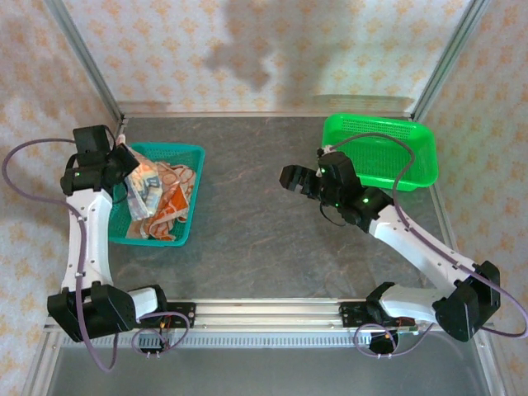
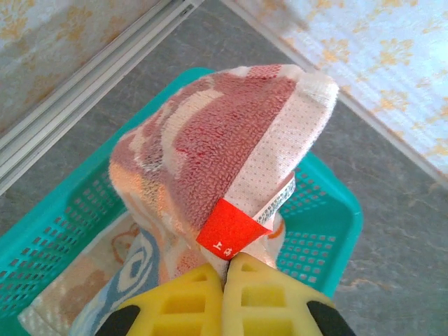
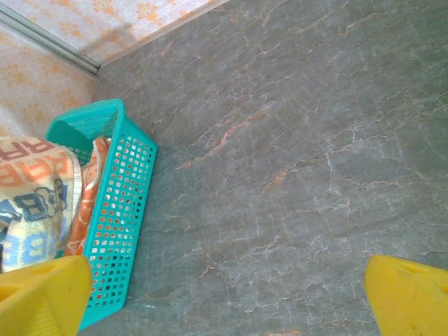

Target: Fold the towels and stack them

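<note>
Noting the grip first: your left hand [image 2: 227, 269] is clamped tight on one towel [image 2: 224, 126], its yellow fingers pressed together on the cloth just beside the red tag [image 2: 231, 234]. The towel bunches up past the fingertips, directly above the teal basket [image 1: 188, 194] at the left side of the worktop [image 1: 247, 239]. The other towels [image 1: 169, 202] lie crumpled inside that basket, touching one another.

Your right hand [image 1: 293, 177] stands with its fingers wide apart and holds nothing. It hangs over the middle of the worktop, near the green basket [image 1: 422, 157] and well apart from the teal one.

Key relation: the bare worktop lies to the right of the teal basket, between the two hands. The left arm is the nearer one — it already has the cloth.

Judgement: the step in hand is drawing this towel out of the basket. The next move likely calls for a lift clear of the rim, then a carry rightward. The towel's long axis cannot be told while it is bunched.
</note>
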